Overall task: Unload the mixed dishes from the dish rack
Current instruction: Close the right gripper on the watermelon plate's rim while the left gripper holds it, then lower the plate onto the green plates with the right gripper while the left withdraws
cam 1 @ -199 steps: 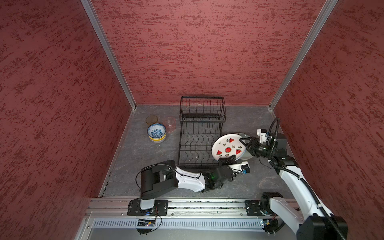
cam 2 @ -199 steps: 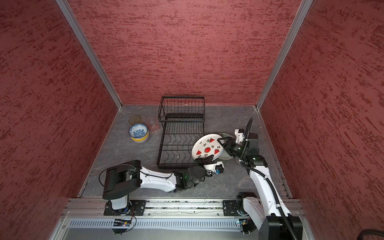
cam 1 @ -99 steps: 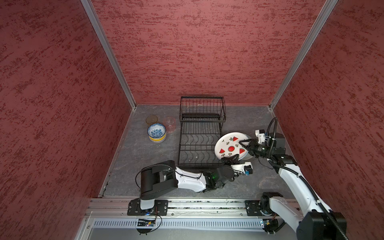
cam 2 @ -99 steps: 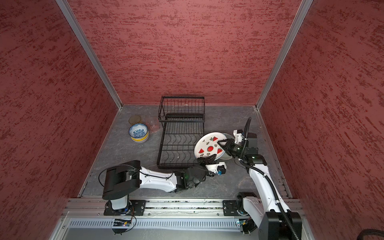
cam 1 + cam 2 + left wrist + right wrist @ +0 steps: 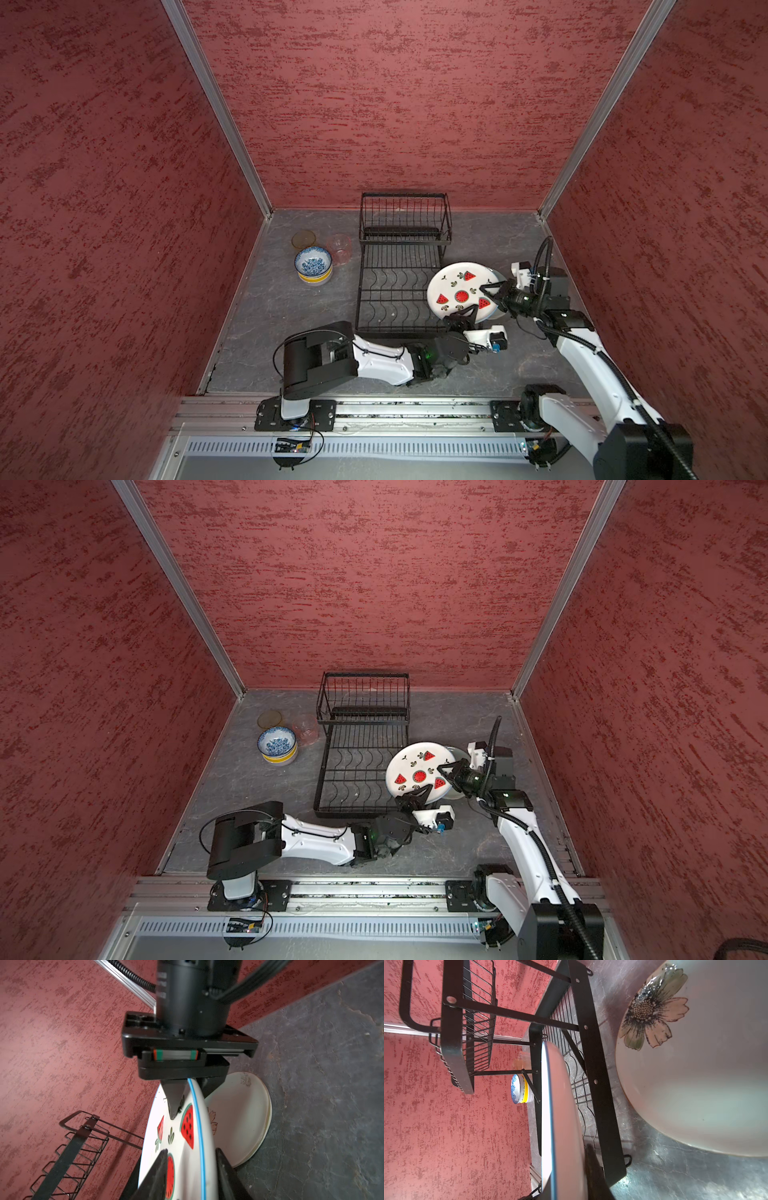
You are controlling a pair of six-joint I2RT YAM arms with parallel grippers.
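Observation:
The white watermelon plate (image 5: pixel 457 291) (image 5: pixel 415 771) hangs tilted over the right edge of the black dish rack (image 5: pixel 399 291) (image 5: pixel 357 771). My right gripper (image 5: pixel 488 291) (image 5: pixel 446 771) is shut on its right rim; in the left wrist view its fingers (image 5: pixel 175 1101) pinch the plate's far rim. My left gripper (image 5: pixel 463 318) (image 5: pixel 191 1151) stands open, its jaws on either side of the plate's (image 5: pixel 182 1147) near rim. The right wrist view shows the plate (image 5: pixel 560 1115) edge-on, with one finger (image 5: pixel 591 1167) against its back. No dishes show in the rack.
A stack of white plates (image 5: pixel 498 318) (image 5: pixel 239 1122), the top one flowered (image 5: pixel 695 1084), lies on the table right of the rack. Left of the rack stand a blue-white bowl (image 5: pixel 313 262) nested in a yellow one, an amber glass (image 5: pixel 303 239) and a pinkish glass (image 5: pixel 339 247).
My right gripper has closed on the plate's right rim. My left gripper, shut on the near rim before, has opened. The plate has barely moved.

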